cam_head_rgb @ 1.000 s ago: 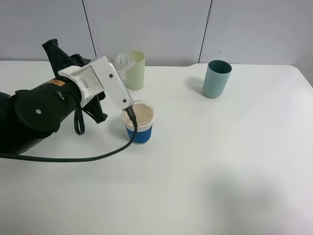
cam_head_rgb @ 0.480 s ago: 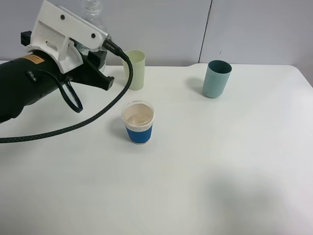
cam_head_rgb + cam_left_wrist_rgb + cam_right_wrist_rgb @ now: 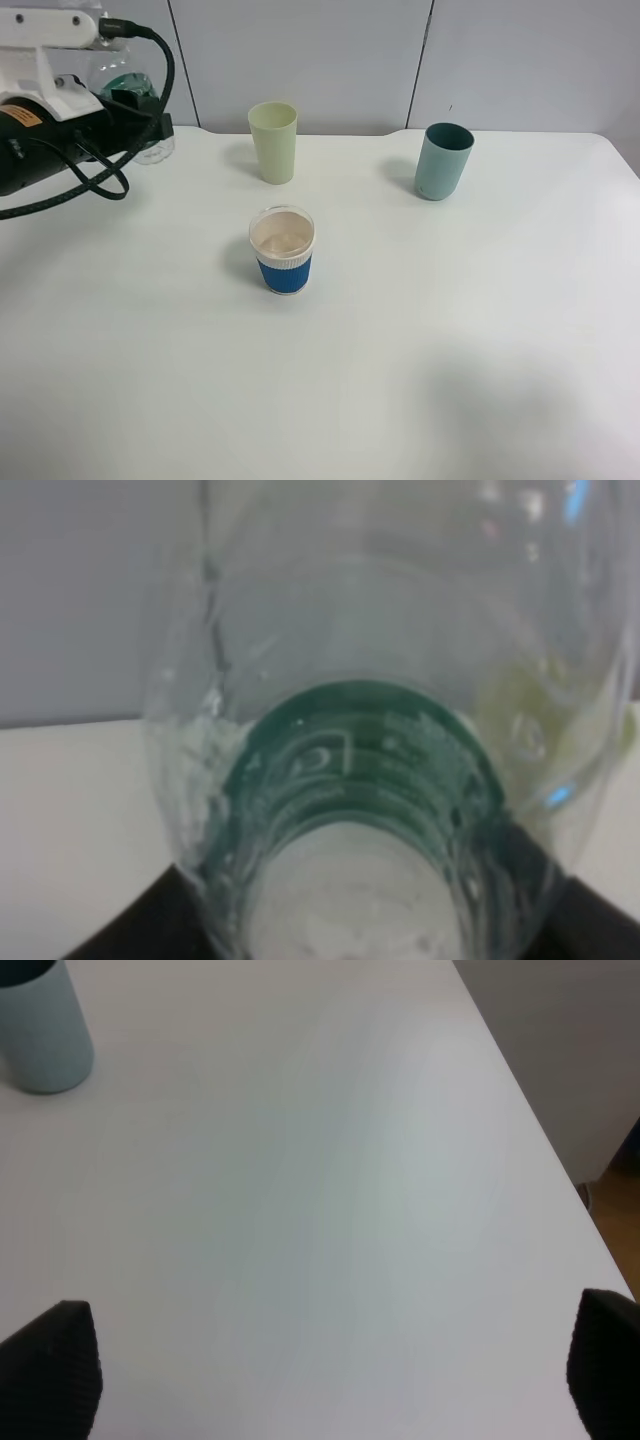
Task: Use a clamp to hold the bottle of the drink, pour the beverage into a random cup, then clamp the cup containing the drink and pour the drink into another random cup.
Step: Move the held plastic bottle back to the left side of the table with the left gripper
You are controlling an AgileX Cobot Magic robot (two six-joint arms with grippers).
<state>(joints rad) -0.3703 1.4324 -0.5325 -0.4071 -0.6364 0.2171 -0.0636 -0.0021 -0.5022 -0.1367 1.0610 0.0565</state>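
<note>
Left gripper (image 3: 120,102) is clenched on the bottle (image 3: 153,148), at the far-left back corner of the table (image 3: 420,380). From the high cam the arm hides most of the bottle, so only the green label and clear base show. Can't tell if the base touches the table. Left wrist cam: bottle fills the view, green band in the centre, dark fingers (image 3: 140,935) either side.

Right gripper (image 3: 325,1370) is out of the high cam. Its wrist cam shows the tips spread wide with nothing between them, over bare table, teal cup (image 3: 40,1030) near.

High cam: blue cup (image 3: 283,250) mid-table, tumbler (image 3: 273,142) behind it, teal cup well apart to the right. All cups upright and standing apart.
</note>
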